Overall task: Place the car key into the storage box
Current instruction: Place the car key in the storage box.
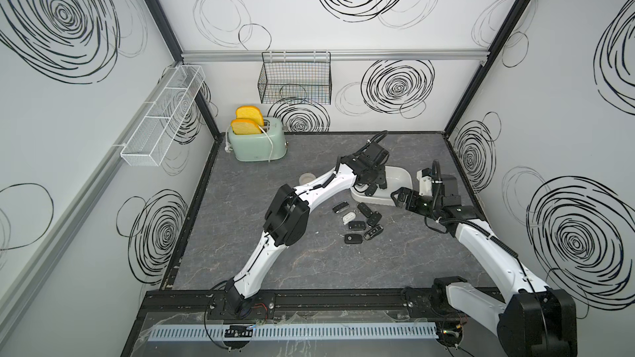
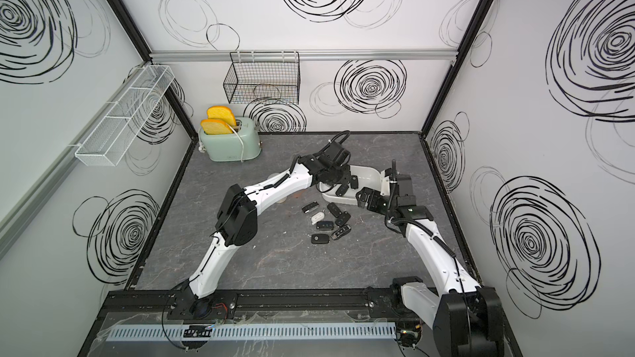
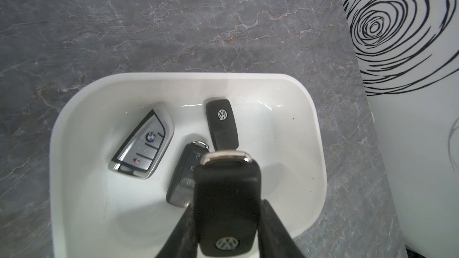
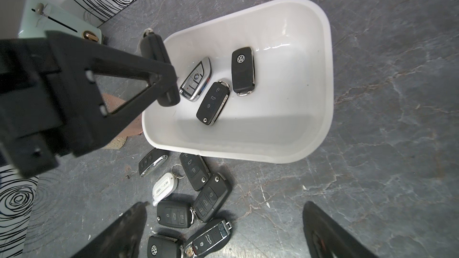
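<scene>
- Left gripper (image 3: pixel 227 219) pinches a black car key (image 3: pixel 227 184) above the storage box (image 3: pixel 285 88), arm outstretched, wrist tipped down.
- Right gripper (image 4: pixel 223 206) gapes wide at the box's lower right in both top views.

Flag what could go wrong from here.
1. The left end effector holds a Volkswagen key over the storage box, close to the BMW key and flip key; released, it may land on them and skid.
2. The open right end effector hovers beside the box; the two could clash on withdrawal.
</scene>
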`<state>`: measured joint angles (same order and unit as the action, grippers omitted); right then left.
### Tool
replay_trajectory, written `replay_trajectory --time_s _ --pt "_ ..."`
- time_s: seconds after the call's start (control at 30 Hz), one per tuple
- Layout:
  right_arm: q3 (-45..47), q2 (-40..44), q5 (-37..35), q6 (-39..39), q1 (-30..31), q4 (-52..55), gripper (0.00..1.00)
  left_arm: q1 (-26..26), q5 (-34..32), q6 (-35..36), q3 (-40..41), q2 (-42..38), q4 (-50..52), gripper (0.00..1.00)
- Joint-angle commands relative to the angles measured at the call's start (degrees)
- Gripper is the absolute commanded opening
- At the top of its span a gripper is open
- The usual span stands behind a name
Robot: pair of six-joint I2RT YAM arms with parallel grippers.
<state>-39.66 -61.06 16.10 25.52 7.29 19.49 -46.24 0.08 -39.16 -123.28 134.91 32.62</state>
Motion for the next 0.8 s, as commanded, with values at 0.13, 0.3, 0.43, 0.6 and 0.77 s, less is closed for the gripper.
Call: replay_trajectory --time_s 0.13,0.3,0.43,0.6,0.77 --pt "-1.9 -1.4 0.6 1.0 -0.5 1.0 0.99 2.0 5.7 -3.1 -3.9 5.1 -6.2 0.34" --pt "-1.2 -1.4 1.0 1.5 -0.6 0.6 0.99 2.6 5.5 -7.5 -5.7 8.1 -6.0 0.35" --pt "-0.5 -0.9 1.4 2.2 -0.6 0.1 0.99 2.8 4.8 -12.3 -5.7 9.5 -6.4 0.36" --pt "-0.7 -0.1 1.9 2.2 -0.8 0.0 0.99 3.0 5.0 -17.1 -5.6 11.1 -7.0 0.36" --pt "-1.0 0.2 1.9 2.3 -0.8 -0.2 0.99 3.3 4.8 -19.0 -5.6 12.1 -6.6 0.44"
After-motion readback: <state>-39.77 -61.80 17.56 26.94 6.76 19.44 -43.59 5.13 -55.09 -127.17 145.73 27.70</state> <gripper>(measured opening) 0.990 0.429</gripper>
